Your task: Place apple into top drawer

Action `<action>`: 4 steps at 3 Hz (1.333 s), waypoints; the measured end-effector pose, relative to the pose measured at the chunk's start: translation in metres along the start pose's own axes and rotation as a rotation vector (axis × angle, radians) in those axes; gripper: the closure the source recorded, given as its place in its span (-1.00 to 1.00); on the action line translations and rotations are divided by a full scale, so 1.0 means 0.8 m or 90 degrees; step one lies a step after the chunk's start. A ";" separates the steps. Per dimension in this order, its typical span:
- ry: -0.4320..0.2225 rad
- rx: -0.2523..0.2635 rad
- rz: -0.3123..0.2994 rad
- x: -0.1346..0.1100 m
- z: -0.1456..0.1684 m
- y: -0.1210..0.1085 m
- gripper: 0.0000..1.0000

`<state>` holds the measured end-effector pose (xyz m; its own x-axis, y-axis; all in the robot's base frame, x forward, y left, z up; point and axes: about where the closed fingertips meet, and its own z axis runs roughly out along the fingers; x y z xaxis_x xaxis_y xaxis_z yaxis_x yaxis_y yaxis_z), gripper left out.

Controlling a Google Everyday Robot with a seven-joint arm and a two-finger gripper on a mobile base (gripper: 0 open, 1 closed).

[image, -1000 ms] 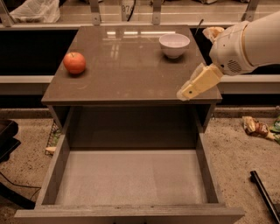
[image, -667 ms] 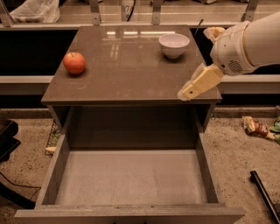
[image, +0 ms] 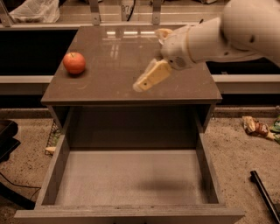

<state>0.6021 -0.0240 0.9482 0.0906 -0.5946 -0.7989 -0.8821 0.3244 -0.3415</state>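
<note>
The red-orange apple [image: 74, 62] sits on the left side of the glossy brown cabinet top [image: 113, 65]. The top drawer [image: 51, 173] is pulled fully out below it; its pale flat bottom holds nothing. My gripper [image: 149, 78] hangs above the middle of the cabinet top, on a white arm [image: 227, 33] that comes in from the upper right. It is to the right of the apple and well apart from it, and it holds nothing that I can see.
The arm hides the white bowl at the back right of the cabinet top. A plastic bag [image: 33, 11] lies behind at the top left. Wrappers [image: 256, 127] and a black rod [image: 264, 194] lie on the floor at right. A dark object [image: 6, 140] is at left.
The arm and gripper have moved left across the cabinet top, from its right edge to its middle, and now cover the white bowl. The apple and the drawer have not moved.
</note>
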 end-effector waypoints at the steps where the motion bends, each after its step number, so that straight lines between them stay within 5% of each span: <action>1: -0.061 -0.051 0.000 -0.030 0.093 0.007 -1.00; 3: -0.145 -0.094 0.031 -0.052 0.228 0.009 -1.00; 4: -0.141 -0.094 0.078 -0.073 0.282 -0.025 -1.00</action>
<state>0.7188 0.1701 0.8900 0.0635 -0.3768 -0.9241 -0.9490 0.2636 -0.1727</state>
